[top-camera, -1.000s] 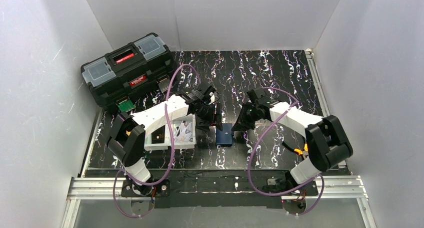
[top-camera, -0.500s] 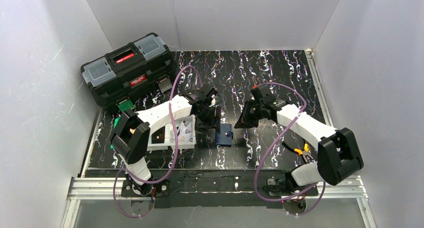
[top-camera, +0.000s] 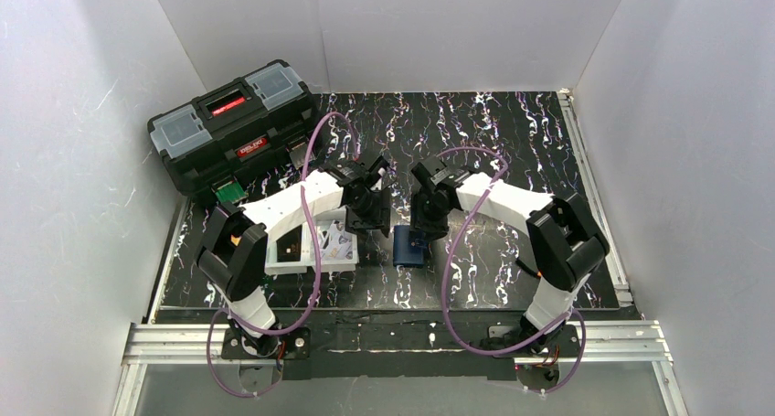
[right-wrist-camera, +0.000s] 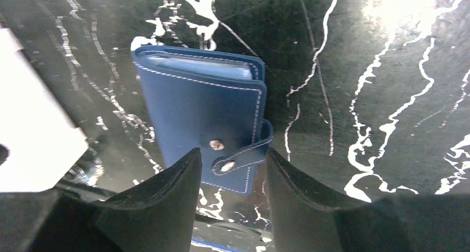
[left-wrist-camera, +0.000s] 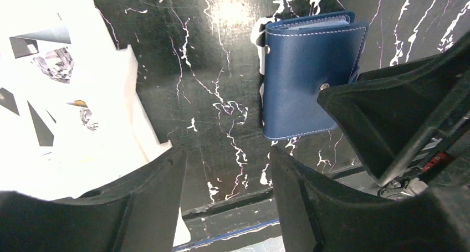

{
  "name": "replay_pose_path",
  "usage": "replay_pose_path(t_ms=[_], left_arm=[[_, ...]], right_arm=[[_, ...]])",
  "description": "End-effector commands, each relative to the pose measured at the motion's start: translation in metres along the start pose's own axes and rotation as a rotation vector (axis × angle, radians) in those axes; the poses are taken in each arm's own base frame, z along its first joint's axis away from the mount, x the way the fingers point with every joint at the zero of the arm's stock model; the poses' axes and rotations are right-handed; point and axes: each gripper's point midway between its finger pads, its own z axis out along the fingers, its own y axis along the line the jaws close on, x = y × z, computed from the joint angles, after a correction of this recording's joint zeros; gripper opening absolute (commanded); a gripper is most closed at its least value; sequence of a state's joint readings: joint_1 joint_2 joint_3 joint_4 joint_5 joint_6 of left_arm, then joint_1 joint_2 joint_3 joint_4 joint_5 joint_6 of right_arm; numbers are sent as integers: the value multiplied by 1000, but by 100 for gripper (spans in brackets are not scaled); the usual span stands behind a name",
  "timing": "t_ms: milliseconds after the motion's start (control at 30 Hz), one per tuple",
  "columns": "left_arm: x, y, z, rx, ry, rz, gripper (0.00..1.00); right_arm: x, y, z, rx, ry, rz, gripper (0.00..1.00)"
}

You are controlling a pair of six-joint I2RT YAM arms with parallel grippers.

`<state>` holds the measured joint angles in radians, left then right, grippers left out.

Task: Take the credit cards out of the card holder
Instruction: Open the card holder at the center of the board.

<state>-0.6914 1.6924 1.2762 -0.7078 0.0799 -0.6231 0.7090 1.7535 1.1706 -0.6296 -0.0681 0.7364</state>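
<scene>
The navy-blue card holder (top-camera: 409, 249) lies folded shut on the black marbled table. Its strap (right-wrist-camera: 244, 157) wraps round one edge, with a bare metal stud (right-wrist-camera: 216, 145) beside the strap's snap. The credit cards are hidden; only pale pocket edges (right-wrist-camera: 199, 65) show at the holder's far end. My right gripper (right-wrist-camera: 233, 152) hangs open just above the strap end, its jaws straddling the snap without touching it. My left gripper (left-wrist-camera: 227, 152) is open over bare table to the left of the holder (left-wrist-camera: 310, 75), with nothing between its jaws. The two grippers (top-camera: 370, 217) (top-camera: 428, 222) sit close together.
A white box of printed slips (top-camera: 315, 244) lies just left of the holder, under the left arm. A black toolbox (top-camera: 233, 123) stands at the back left, with a small green item (top-camera: 228, 193) in front of it. White walls enclose the table.
My right gripper has swung left to over the holder and gone from shut to open. The left gripper has shifted slightly left and back. The holder has not moved.
</scene>
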Motion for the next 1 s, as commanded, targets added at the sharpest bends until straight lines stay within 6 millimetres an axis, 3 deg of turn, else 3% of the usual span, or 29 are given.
replay_pose_path(t_ms=[0, 67, 200, 433, 800, 967], left_arm=[[-10, -6, -19, 52, -31, 7, 54], [-10, -5, -18, 57, -26, 4, 54], [-10, -4, -17, 62, -17, 2, 53], [-8, -9, -11, 86, 20, 8, 50], [-6, -17, -6, 113, 51, 8, 45], [-5, -21, -7, 121, 50, 14, 45]], right_arm=[[-7, -4, 1, 89, -35, -43, 53], [-4, -5, 3, 105, -27, -47, 49], [-1, -11, 5, 128, -24, -38, 23], [0, -14, -10, 116, -64, -42, 2], [-2, -1, -49, 20, -133, -61, 1], [-7, 1, -80, -21, -202, -47, 1]])
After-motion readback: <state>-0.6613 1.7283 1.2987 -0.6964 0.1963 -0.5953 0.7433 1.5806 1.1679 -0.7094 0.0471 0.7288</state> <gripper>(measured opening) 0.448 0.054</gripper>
